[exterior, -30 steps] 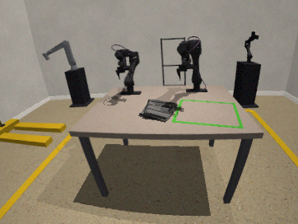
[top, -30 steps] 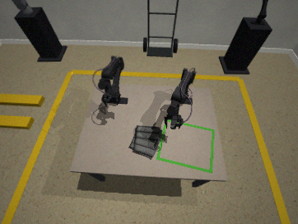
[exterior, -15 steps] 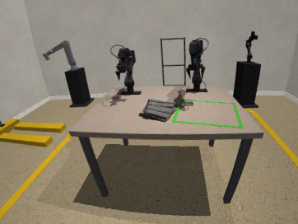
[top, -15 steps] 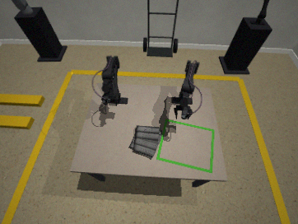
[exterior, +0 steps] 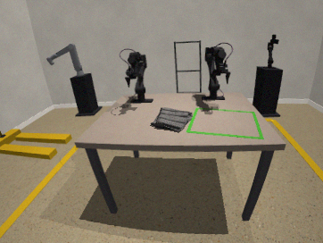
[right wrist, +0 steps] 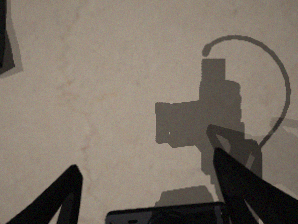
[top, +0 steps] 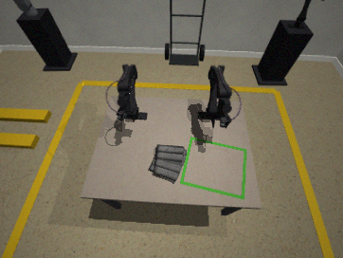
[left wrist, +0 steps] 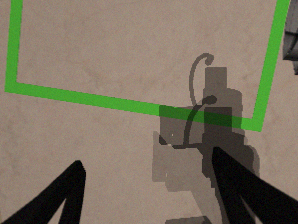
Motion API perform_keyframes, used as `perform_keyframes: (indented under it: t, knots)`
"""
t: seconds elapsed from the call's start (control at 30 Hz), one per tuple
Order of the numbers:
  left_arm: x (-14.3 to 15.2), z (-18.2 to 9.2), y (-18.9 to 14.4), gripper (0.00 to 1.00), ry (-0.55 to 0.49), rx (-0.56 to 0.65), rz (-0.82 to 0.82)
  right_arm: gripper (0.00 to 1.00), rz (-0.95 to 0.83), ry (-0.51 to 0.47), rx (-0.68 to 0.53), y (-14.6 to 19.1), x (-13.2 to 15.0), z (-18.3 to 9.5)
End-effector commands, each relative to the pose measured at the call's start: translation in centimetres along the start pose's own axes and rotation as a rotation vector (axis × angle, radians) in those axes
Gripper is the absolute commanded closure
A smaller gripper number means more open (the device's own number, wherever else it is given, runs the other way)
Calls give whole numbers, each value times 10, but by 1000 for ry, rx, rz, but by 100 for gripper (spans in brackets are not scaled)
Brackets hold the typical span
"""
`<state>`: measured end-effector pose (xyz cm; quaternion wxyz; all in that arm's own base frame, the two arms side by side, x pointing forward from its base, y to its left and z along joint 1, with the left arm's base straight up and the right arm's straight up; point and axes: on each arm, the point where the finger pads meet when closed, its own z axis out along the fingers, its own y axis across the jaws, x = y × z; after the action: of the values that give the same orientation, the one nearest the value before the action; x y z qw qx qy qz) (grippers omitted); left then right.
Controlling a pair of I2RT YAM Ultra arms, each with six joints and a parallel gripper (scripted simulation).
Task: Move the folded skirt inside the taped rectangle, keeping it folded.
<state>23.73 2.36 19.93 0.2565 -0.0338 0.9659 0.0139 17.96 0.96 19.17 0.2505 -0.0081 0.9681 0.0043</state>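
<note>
Top view, left to right. Right gripper (top: 119,121) (exterior: 128,82) (right wrist: 146,159): above the table (top: 123,175) (exterior: 178,145), toward the left edge; jaws wide, nothing held. Skirt (top: 168,161) (exterior: 171,120) (left wrist: 291,42): folded, mid-table toward the front edge, wholly outside the tape (top: 243,173) (exterior: 225,135) (left wrist: 130,106); contact with it cannot be told. Left gripper (top: 225,123) (exterior: 227,79) (left wrist: 147,156): near the back right corner; jaws spread, nothing held.

Risks: gripping only upper layers could open the folds; dragging could bunch the cloth; stopping short could leave an edge on tape.
</note>
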Motion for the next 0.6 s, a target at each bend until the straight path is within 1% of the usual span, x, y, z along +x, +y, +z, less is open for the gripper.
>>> perform_keyframes:
  t: [0.0,0.03,0.07,0.17,0.2,0.23,0.4,0.47,0.57]
  knots:
    - [19,-10,11,10,-5,44,46,10,3,-29,8,0,-10,-8]
    - [22,-12,15,10,-5,44,46,10,3,-29,8,0,-10,-8]
    - [14,-13,16,10,-19,37,49,10,3,-29,8,0,-10,-8]
    - [14,-13,16,10,-19,37,49,10,3,-29,8,0,-10,-8]
    - [14,-13,16,10,-19,37,49,70,3,24,-27,8,-18,-4]
    - [14,-13,16,10,-19,37,49,70,4,36,-45,14,-29,4]
    - [14,-13,16,10,-19,37,49,70,6,33,-33,38,-56,38]
    - [14,-13,16,10,-19,37,49,70,6,33,-33,38,-56,38]
    - [14,-13,16,10,-19,37,49,70,7,32,-35,54,-72,59]
